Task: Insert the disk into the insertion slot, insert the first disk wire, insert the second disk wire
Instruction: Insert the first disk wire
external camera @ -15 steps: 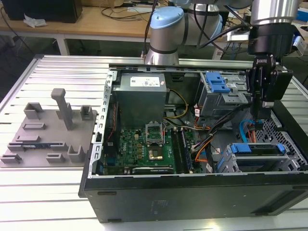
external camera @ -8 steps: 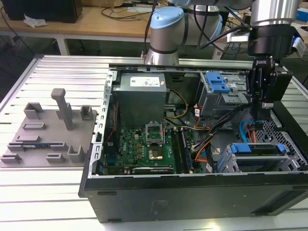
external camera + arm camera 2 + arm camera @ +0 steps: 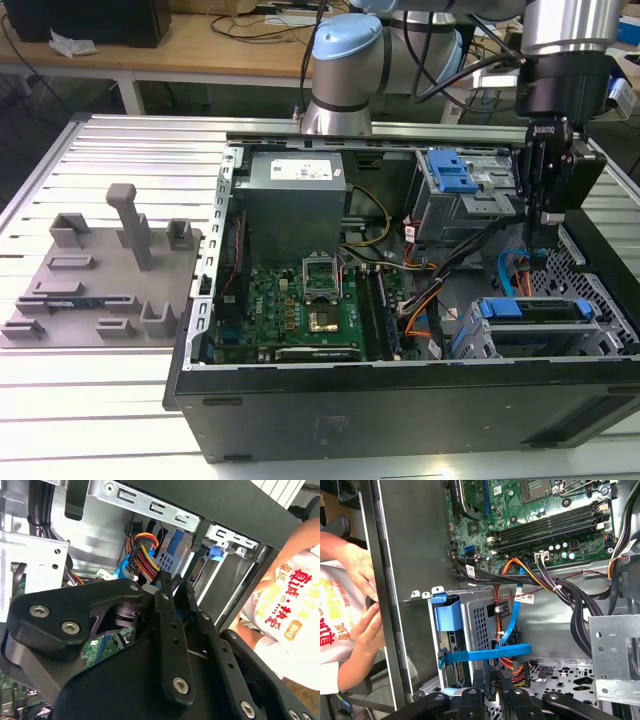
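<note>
Exterior view: pincer [image 3: 548, 220] hangs inside the case [image 3: 400, 410] above the disk [image 3: 540, 312] — clenched or released, can't tell. Disk lies flat in the insertion slot [image 3: 478, 342], at the case's near corner on the exterior view's right — long axis along the near wall.

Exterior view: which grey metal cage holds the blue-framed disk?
The low insertion slot nearer the camera holds the disk; the taller cage bears just a blue latch.

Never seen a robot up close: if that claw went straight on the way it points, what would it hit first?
Most likely the bundle of red, orange and yellow wires, just ahead of the claw inside the computer case. Depth is unclear; they may already touch.
</note>
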Action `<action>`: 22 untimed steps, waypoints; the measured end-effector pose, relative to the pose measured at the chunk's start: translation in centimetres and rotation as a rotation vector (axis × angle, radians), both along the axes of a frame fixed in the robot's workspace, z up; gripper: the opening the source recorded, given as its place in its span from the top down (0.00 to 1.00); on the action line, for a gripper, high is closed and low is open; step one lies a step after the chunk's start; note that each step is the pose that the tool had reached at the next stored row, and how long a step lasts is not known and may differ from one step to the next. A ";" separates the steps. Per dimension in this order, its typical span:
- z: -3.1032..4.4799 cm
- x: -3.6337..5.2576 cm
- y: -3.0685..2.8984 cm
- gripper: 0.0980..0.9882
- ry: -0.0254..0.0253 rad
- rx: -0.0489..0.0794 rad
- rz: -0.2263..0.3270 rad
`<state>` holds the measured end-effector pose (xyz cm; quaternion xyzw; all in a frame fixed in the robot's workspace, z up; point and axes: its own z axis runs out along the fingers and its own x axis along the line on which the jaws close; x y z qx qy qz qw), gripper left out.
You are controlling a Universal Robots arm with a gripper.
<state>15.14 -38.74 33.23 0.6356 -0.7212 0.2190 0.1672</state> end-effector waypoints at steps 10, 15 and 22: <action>-0.16 0.02 0.11 0.82 0.0016 -0.003 0.000; -0.26 0.01 0.30 0.82 0.0039 -0.010 0.000; -0.45 0.00 0.38 0.82 0.0061 -0.015 0.000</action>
